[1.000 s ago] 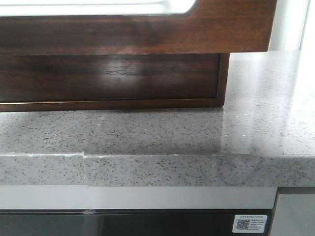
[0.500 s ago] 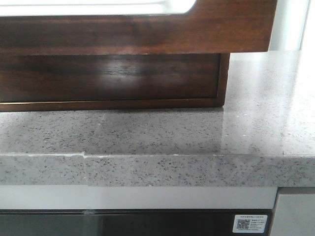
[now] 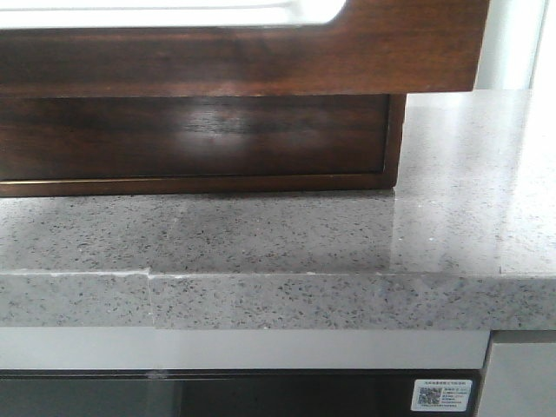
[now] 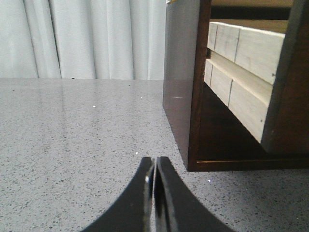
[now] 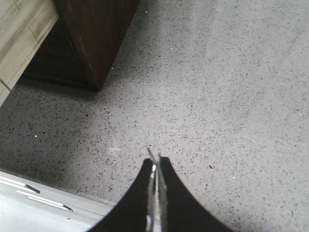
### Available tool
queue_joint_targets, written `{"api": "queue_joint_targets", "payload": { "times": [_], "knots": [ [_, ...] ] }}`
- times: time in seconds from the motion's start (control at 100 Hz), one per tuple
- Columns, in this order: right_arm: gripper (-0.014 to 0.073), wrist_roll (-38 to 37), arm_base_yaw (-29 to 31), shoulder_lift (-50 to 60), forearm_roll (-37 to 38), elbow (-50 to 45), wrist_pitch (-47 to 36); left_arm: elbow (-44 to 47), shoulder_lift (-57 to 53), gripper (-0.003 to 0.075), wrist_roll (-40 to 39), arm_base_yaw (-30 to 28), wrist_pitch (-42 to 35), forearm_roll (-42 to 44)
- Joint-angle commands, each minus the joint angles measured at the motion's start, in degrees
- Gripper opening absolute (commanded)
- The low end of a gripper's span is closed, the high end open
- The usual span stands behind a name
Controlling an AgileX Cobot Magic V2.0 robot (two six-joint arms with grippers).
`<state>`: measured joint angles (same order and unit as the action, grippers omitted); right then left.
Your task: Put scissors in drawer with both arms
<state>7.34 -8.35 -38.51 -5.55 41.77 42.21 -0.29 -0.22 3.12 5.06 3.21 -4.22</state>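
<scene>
The drawer [image 3: 261, 61] is a dark brown glossy front with a wide white cutout along its top; it stands out past the cabinet body [image 3: 191, 139]. Its pale wooden side [image 4: 241, 58] shows in the left wrist view and again [image 5: 19, 34] in the right wrist view. My right gripper [image 5: 156, 162] is shut with nothing in it, above the counter beside the cabinet's corner. My left gripper [image 4: 154, 162] is shut with nothing in it, low over the counter by the cabinet's other corner [image 4: 193, 159]. Neither gripper shows in the front view.
The grey speckled stone counter [image 3: 452, 217] carries the cabinet and runs on to the right of it. Its front edge [image 3: 278, 300] has a white strip below. White curtains [image 4: 87, 38] hang behind the counter in the left wrist view.
</scene>
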Motion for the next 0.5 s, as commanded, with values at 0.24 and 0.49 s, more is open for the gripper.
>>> {"api": "queue_joint_targets", "payload": {
  "times": [0.24,0.49],
  "knots": [
    [-0.0069,0.1,0.4,0.3,-0.1,1.5,-3.6,2.1,-1.8,-0.002,-0.6,0.3,-5.1,-0.7],
    [-0.0069,0.6,1.4,4.5,0.5,-0.2,-4.5,2.1,-1.8,-0.002,-0.6,0.3,-5.1,-0.7]
  ]
}}
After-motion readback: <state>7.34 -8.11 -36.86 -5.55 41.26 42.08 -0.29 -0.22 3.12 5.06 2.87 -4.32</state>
